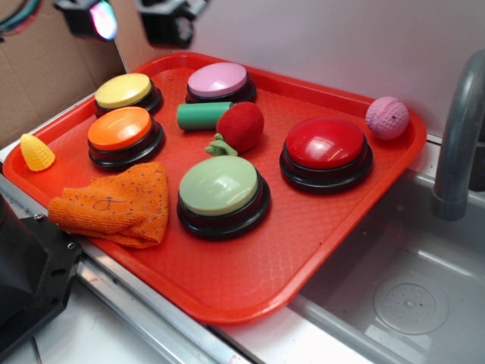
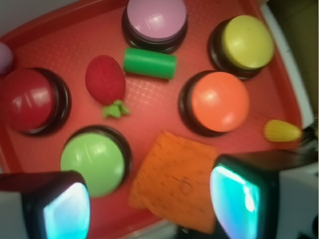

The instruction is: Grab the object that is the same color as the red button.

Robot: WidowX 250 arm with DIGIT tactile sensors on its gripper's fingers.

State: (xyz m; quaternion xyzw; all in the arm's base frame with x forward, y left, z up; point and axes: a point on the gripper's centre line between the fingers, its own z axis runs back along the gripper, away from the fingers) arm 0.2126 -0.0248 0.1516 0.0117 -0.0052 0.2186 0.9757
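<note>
Strawberry toy (image 1: 242, 126), red and fuzzy with a green leafy stem, lies near the middle of the red tray (image 1: 250, 292), untouched. Its stem points toward the light green button (image 1: 220, 186) and nearly reaches that button's far rim. The green cylinder (image 1: 201, 116) lies on its side just beside the strawberry, one end very close to it or touching; I cannot tell which. The red button (image 1: 326, 144) sits toward the tray's right edge, a little apart from the strawberry. A pink textured ball (image 1: 387, 117) rests at the tray's far right corner, against the rim. The lilac button (image 1: 218, 80) stands by the far edge, the yellow button (image 1: 124, 91) at the far left corner, and the orange button (image 1: 121, 130) just nearer than the yellow one. An orange cloth (image 1: 120, 205) lies crumpled by the near left edge, its corner close to the light green button. A small yellow corn-like toy (image 1: 36, 152) sits on the tray's left rim. My gripper (image 2: 149, 204) hangs above the tray with its fingers (image 2: 65, 206) spread apart and nothing between them; in the wrist view they frame the cloth and the light green button, well apart from the strawberry.
</note>
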